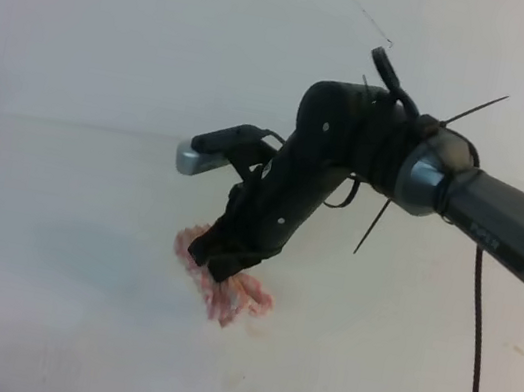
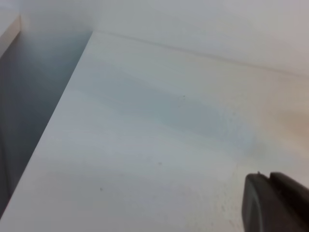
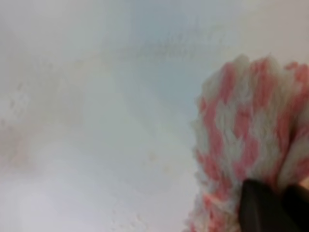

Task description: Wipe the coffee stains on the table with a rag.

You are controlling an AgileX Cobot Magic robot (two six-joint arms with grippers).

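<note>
My right gripper [image 1: 221,268] reaches across to the middle of the white table [image 1: 55,220], pointing down, and is shut on the pink-and-white checked rag [image 1: 225,291]. The rag is bunched under the fingertips and rests on the tabletop. In the right wrist view the fuzzy rag [image 3: 251,140] fills the right side, with the dark fingertips [image 3: 263,210] clamped on its lower edge. A faint tan smear of the coffee stains [image 3: 19,140] shows on the table to the rag's left. Only a dark part of my left gripper [image 2: 275,205] shows, at the lower right corner of its own view.
The table's left edge [image 2: 58,106] drops to a dark gap beside a pale wall. A black cable [image 1: 474,365] hangs from the right arm down the right side. A white wall stands behind the table's far edge.
</note>
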